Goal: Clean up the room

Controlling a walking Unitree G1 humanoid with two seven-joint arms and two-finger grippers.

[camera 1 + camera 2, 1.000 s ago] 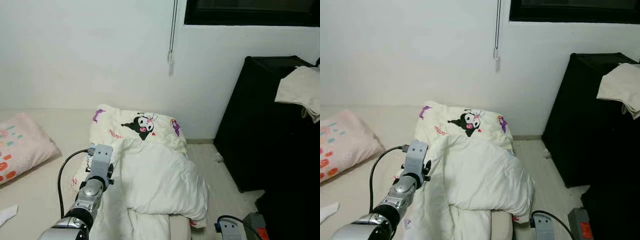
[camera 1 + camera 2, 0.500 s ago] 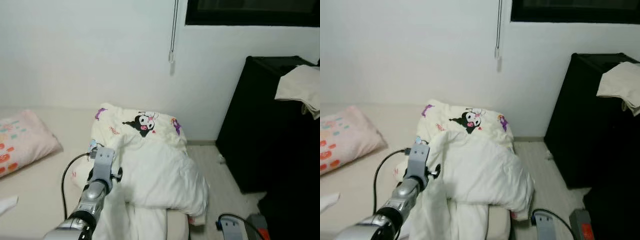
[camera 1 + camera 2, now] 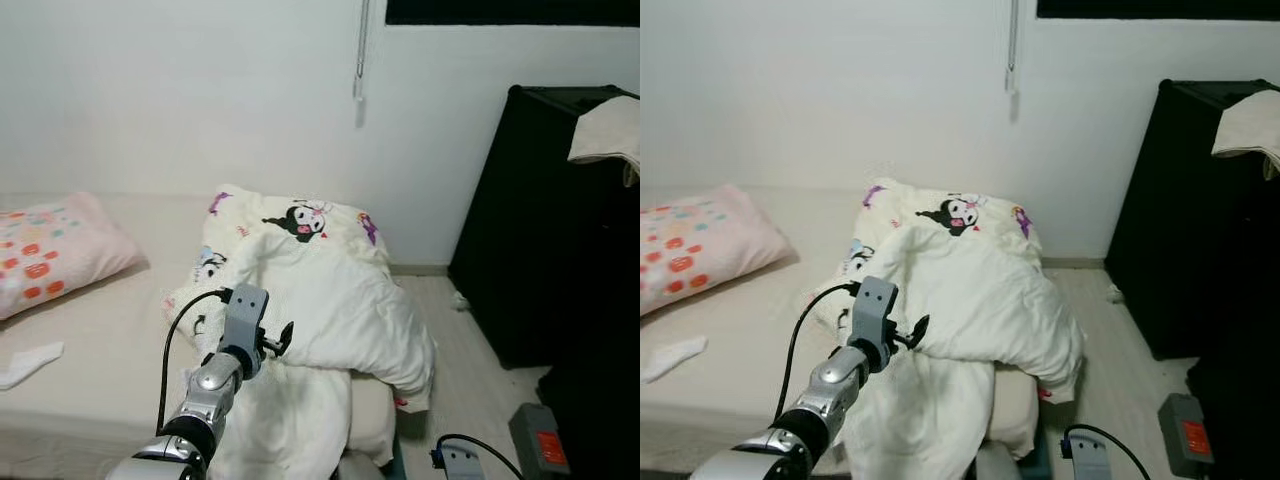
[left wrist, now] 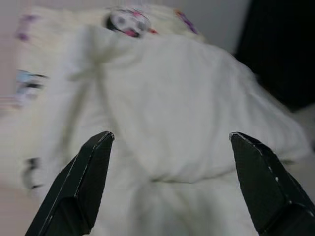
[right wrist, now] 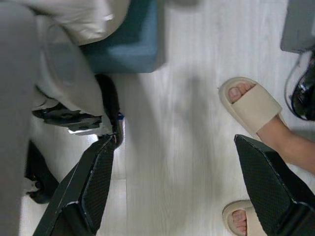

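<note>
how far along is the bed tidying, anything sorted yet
Nothing looks finished. The white duvet lies bunched over the bed's end, the cartoon-print blanket crumpled beneath it. In hand: the left gripper is open, reaching toward the duvet without gripping. Left: spreading the bedding, the white sock on the mattress, the pink pillow.

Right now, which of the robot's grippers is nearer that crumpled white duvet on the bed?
The left gripper, open, hangs just above the white duvet. The right gripper, also open, hangs low over the floor beside the bed.
</note>
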